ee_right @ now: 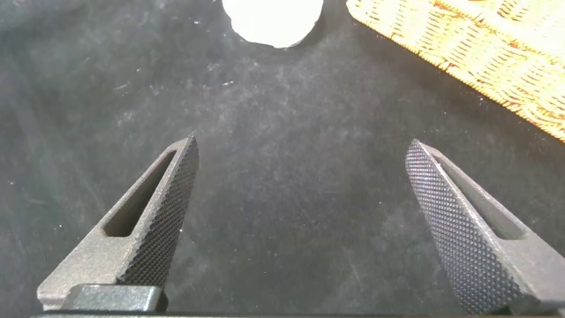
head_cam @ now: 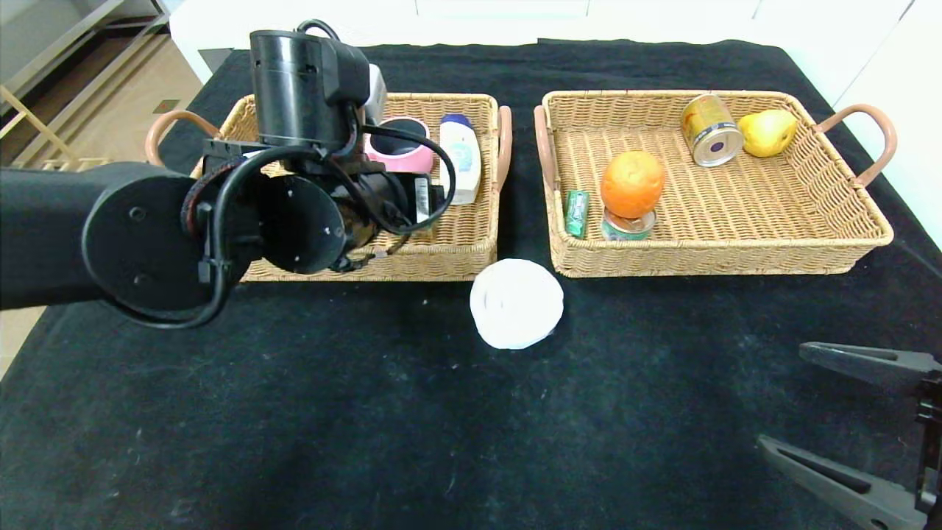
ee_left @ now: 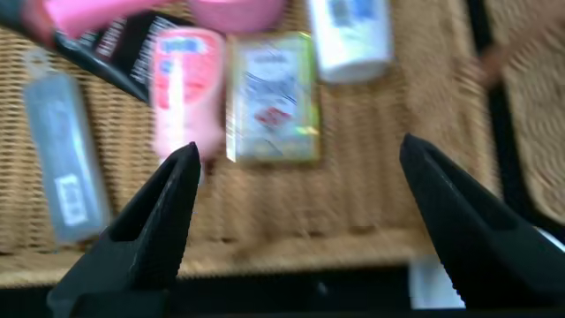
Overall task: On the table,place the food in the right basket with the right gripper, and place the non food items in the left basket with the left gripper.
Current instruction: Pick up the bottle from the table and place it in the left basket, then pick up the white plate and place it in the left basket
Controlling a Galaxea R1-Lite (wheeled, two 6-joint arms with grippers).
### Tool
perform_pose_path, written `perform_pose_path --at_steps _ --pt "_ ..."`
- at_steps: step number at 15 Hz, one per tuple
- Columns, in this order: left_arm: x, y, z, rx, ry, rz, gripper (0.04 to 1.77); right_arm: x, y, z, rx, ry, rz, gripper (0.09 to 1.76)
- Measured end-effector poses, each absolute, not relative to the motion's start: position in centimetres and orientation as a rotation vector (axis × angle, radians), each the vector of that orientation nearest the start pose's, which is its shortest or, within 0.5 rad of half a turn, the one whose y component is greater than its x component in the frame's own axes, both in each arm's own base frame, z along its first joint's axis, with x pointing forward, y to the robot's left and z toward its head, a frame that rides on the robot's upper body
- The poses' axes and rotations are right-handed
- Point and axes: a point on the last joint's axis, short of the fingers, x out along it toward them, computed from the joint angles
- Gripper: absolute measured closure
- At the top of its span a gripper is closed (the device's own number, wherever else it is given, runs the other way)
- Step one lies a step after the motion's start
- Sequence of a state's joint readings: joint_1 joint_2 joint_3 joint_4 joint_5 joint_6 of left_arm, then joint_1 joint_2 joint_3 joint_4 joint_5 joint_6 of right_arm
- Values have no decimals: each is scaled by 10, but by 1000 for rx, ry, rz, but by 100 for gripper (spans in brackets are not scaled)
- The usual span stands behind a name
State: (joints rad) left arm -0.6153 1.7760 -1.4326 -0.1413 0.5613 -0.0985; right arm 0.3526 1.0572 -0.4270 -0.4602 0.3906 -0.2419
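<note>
My left gripper hangs open over the left basket, holding nothing. Below it lie a pink bottle, a flat beige box and a translucent case. In the head view my left wrist hides those items. A white round tub sits on the black table just in front of the gap between the baskets. The right basket holds an orange resting on a small tin, with a green gum pack beside them. My right gripper stands open and empty near the table's front right.
A pink cup and a white bottle also lie in the left basket. A gold can and a yellow fruit sit at the back of the right basket. Loop handles stick out from the baskets' ends.
</note>
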Motion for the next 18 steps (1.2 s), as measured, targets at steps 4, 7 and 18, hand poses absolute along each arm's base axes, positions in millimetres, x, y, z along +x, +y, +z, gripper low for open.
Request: perform_pose_path --at_steps 4,7,18 --pt "250 -214 284 -40 197 -164 14 126 56 202 -227 87 761 14" --pt "240 -220 276 -57 270 -185 12 127 56 202 -227 87 760 14" --pt "248 -249 234 -62 421 -178 11 128 56 200 -227 97 761 14"
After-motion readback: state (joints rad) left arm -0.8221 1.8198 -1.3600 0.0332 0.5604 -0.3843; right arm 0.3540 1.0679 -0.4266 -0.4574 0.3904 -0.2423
